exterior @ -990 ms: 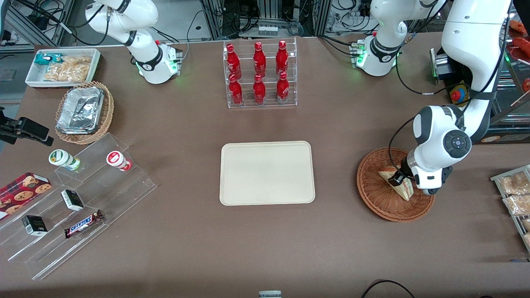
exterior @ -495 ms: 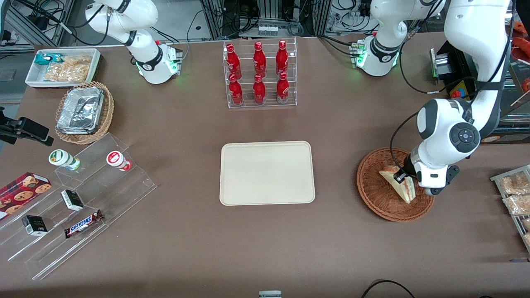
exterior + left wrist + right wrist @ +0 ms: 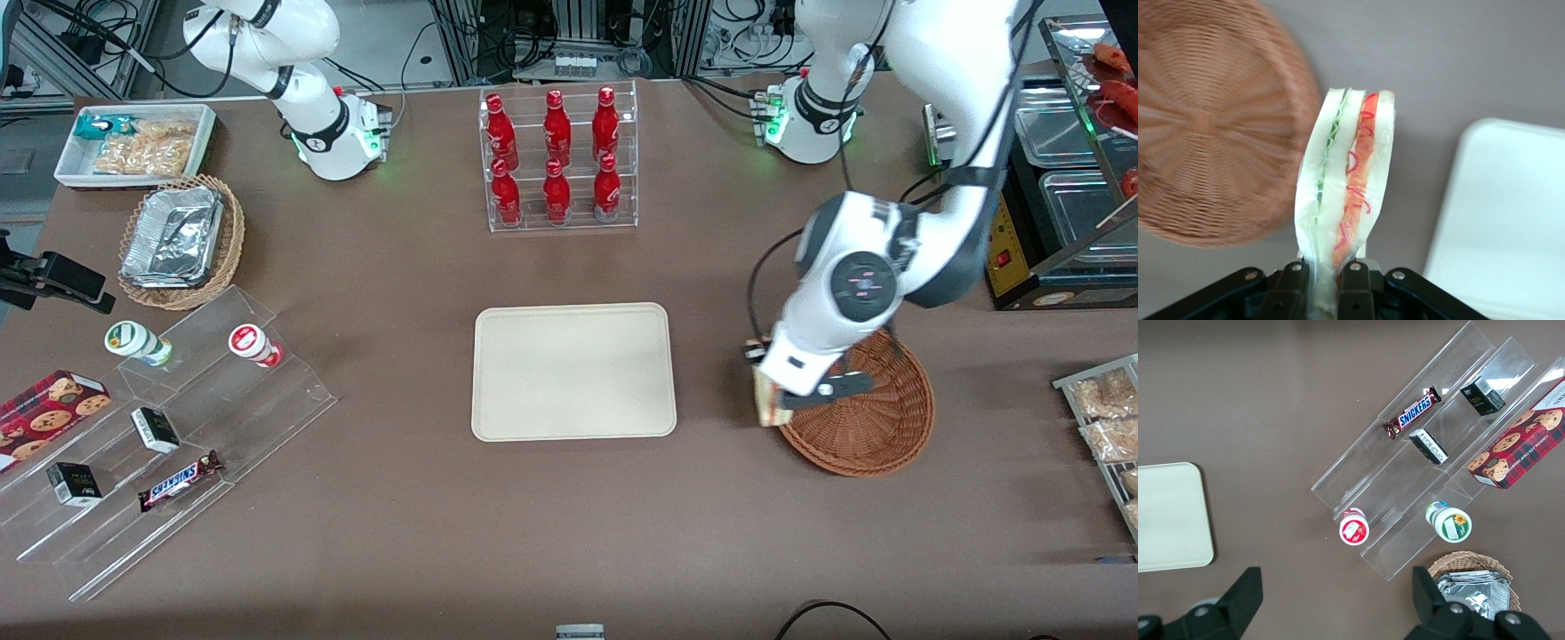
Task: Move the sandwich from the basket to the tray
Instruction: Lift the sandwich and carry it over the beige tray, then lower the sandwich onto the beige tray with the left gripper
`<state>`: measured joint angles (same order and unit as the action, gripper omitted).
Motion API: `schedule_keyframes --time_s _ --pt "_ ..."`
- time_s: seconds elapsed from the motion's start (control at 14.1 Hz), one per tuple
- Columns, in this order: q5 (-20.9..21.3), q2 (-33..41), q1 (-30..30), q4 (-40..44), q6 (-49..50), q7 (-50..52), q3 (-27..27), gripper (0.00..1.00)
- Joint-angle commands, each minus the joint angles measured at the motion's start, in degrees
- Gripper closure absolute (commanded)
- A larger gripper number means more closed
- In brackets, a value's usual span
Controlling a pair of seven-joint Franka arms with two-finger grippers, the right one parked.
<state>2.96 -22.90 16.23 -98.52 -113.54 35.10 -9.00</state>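
Your claw [image 3: 1328, 273] is pinching the wrapped sandwich [image 3: 1345, 193] by its narrow end, fingers [image 3: 1293, 279] closed on the plastic, and it is hanging in the air over the brown worktop [image 3: 711, 498] just beside the rim of the reddish-brown basket [image 3: 876, 427], on the side toward the tray [image 3: 573, 372]. In the front view the sandwich [image 3: 766, 404] is peeking out below the arm's wrist, clear of the basket and not yet over the tray. You are looking at bare worktop between the sandwich and the tray's nearest edge. Farther from the front camera than the tray, a clear rack of red bottles [image 3: 557, 156] is standing well apart. Toward the parked arm's end, a tan basket of foil containers [image 3: 182, 240], a white snack bin [image 3: 133, 142] and clear stepped shelves [image 3: 178, 427] with small packs are sitting.
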Motion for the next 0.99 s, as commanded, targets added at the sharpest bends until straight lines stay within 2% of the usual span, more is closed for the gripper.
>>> schedule_keyframes --time_s 0.0,0.49,0.92 --pt "-1.3 -9.9 7.7 12.1 4.1 5.7 0.6 0.95" --pt "-1.4 -25.0 19.5 29.4 4.0 20.1 0.6 0.95" --pt "-1.5 -28.7 21.2 32.0 2.0 21.8 -1.3 0.94"
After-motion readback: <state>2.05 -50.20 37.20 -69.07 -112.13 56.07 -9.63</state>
